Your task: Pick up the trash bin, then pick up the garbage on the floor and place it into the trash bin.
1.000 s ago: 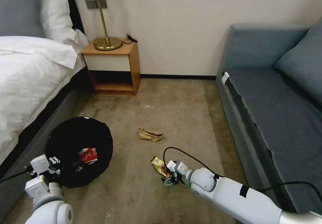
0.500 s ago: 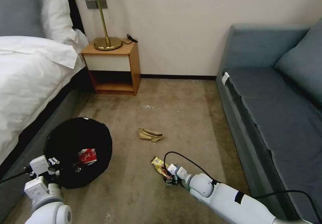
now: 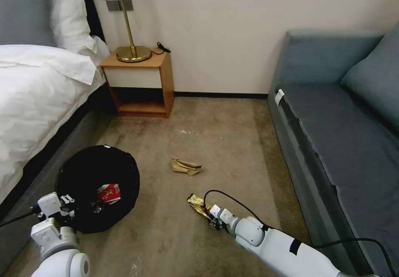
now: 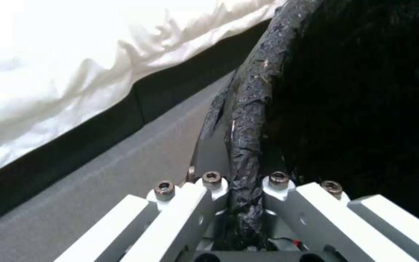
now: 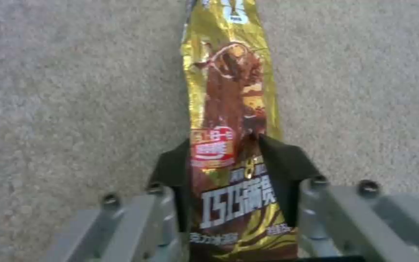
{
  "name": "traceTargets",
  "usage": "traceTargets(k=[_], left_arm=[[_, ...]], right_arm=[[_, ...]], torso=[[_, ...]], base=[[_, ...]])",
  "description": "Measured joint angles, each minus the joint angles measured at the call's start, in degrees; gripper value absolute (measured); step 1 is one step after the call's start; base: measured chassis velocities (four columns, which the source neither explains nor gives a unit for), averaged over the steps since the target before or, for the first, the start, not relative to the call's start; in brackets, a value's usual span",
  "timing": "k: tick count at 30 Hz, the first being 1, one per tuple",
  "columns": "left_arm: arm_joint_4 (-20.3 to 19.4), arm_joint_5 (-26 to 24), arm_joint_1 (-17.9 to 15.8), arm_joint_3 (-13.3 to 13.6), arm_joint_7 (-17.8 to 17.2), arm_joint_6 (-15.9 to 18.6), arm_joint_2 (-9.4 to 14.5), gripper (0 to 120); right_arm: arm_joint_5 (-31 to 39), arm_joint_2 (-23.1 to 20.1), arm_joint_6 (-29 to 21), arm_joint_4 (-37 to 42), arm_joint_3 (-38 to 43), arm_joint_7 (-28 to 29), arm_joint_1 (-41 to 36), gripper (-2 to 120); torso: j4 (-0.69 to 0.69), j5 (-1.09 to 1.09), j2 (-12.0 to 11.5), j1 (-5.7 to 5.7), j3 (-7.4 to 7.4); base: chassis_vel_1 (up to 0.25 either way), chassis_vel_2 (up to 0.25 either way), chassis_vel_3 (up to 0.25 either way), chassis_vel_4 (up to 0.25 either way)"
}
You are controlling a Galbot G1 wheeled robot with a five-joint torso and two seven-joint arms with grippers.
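Beige carpet (image 3: 232, 136) runs between a white-sheeted bed (image 3: 37, 94) and a grey sofa (image 3: 341, 123), with a wooden nightstand (image 3: 139, 82) against the far wall. Down on that carpet the right gripper (image 5: 224, 160) has its two dark pads (image 5: 280, 163) one on each side of the brown-gold candy wrapper (image 5: 229, 109); they are still closing on the foil, so it has yet to grip the wrapper, which lies flat along the floor. Seen from the head, the right gripper (image 3: 214, 219) sits at the wrapper's near end. The left gripper (image 4: 246, 196) is clamped on the bag-lined rim of the black trash bin (image 3: 97, 185), just beside the bed base. A red snack packet (image 3: 109, 193) already lies inside. A tan paper scrap (image 3: 186, 166) waits farther out on the carpet.

Judging by this, the wrapper grasp is not yet secure. Next calls for a full close and a clean lift without the thin foil slipping, then a carry leftward over the bin's mouth.
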Motion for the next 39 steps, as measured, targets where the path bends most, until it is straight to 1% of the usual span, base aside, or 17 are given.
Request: traceTargets(k=[2,4,6,8,10,14,16,18,20,22,24,25,27,28,30,36,39], left_arm=[[0.1,0.1,0.0,0.1,0.0,0.0,0.0,2],[0.1,0.1,0.0,0.1,0.0,0.0,0.0,2],[0.2,0.1,-0.1,0.1,0.0,0.0,0.0,2],[0.2,0.1,-0.1,0.1,0.0,0.0,0.0,2],[0.2,0.2,-0.1,0.2,0.0,0.0,0.0,2],[0.2,0.2,-0.1,0.3,0.0,0.0,0.0,2],[0.4,0.2,-0.2,0.3,0.0,0.0,0.2,2],[0.5,0.2,-0.3,0.4,0.0,0.0,0.2,2],[1.1,0.2,-0.5,0.4,0.0,0.0,0.4,2],[1.2,0.2,-0.6,0.4,0.0,0.0,0.4,2],[2.0,0.2,-0.9,0.5,0.0,0.0,0.7,2],[2.0,0.2,-0.9,0.5,0.0,0.0,0.7,2],[2.5,0.1,-1.1,0.8,0.0,0.0,0.8,2],[2.5,0.1,-1.1,0.8,0.0,0.0,0.8,2],[2.5,-1.1,-1.2,0.9,0.2,0.0,0.8,2],[2.4,-2.4,-1.2,1.0,0.7,0.3,1.0,2],[2.2,-2.5,-1.2,1.0,0.8,0.3,1.1,2]], right_arm=[[-0.2,-0.1,0.4,-0.2,0.4,0.1,-0.2,24],[-0.3,-0.1,0.6,-0.2,0.5,0.1,-0.2,23],[-0.3,-0.1,1.6,-0.4,1.0,0.4,-0.3,11],[-0.3,0.0,2.3,-0.6,1.2,0.7,-0.3,8],[-0.3,0.2,3.6,-1.0,1.6,1.6,-0.3,0],[0.1,0.2,5.2,-0.9,1.9,2.5,-0.5,0],[1.9,0.1,7.6,0.4,2.3,3.9,-0.8,0],[3.2,0.1,8.3,1.4,2.6,4.8,-0.8,0],[9.0,0.4,10.5,5.3,4.2,7.2,-0.7,0],[10.5,0.6,11.3,6.2,4.6,7.6,-0.4,0],[17.1,1.5,16.1,9.4,5.9,8.0,1.7,0],[17.1,1.5,16.1,9.4,5.9,8.0,1.7,0],[21.4,2.1,21.2,11.3,5.6,7.3,4.1,0],[21.4,2.1,21.2,11.3,5.6,7.3,4.1,0],[25.2,2.4,24.6,13.5,4.5,4.9,6.0,0],[34.6,3.4,26.6,20.4,-0.7,0.8,8.5,0],[34.9,4.7,28.5,19.8,-3.6,-1.9,9.9,0]], torso=[[0.0,0.0,0.0,0.0,0.0],[0.0,0.0,0.0,0.0,0.0],[0.0,0.0,0.0,0.0,0.0],[0.0,0.0,0.0,0.0,0.0],[0.0,0.01,0.0,0.0,0.0],[0.0,0.0,0.0,0.0,0.0],[-0.01,0.0,0.0,0.0,0.0],[-0.01,0.0,0.0,0.0,0.01],[-0.01,0.0,0.0,0.0,0.0],[-0.01,0.0,0.0,0.0,0.0],[0.0,-0.01,0.0,0.0,0.0],[0.0,-0.01,0.0,0.0,0.0],[0.01,-0.01,0.0,0.0,0.0],[0.01,-0.01,0.0,0.0,0.0],[0.0,0.0,0.0,0.0,0.01],[0.0,-0.01,0.0,0.0,0.0],[0.0,0.01,0.0,0.0,0.0]], base=[[0.0,0.0,0.0,0.0],[0.0,0.0,0.0,0.0],[0.0,0.0,0.0,0.0],[0.0,0.0,0.0,0.0],[0.0,0.0,0.0,0.0],[0.0,0.0,0.0,0.0],[0.0,0.0,0.0,0.0],[0.0,0.0,0.0,0.0],[0.0,0.0,0.0,0.0],[0.0,0.0,0.0,0.0],[0.0,0.0,0.0,0.0],[0.0,0.0,0.0,0.0],[0.0,0.0,0.0,0.0],[0.0,0.0,0.0,0.0],[0.0,0.0,0.0,0.0],[0.0,0.0,0.0,0.0],[0.0,0.0,0.0,0.0]])
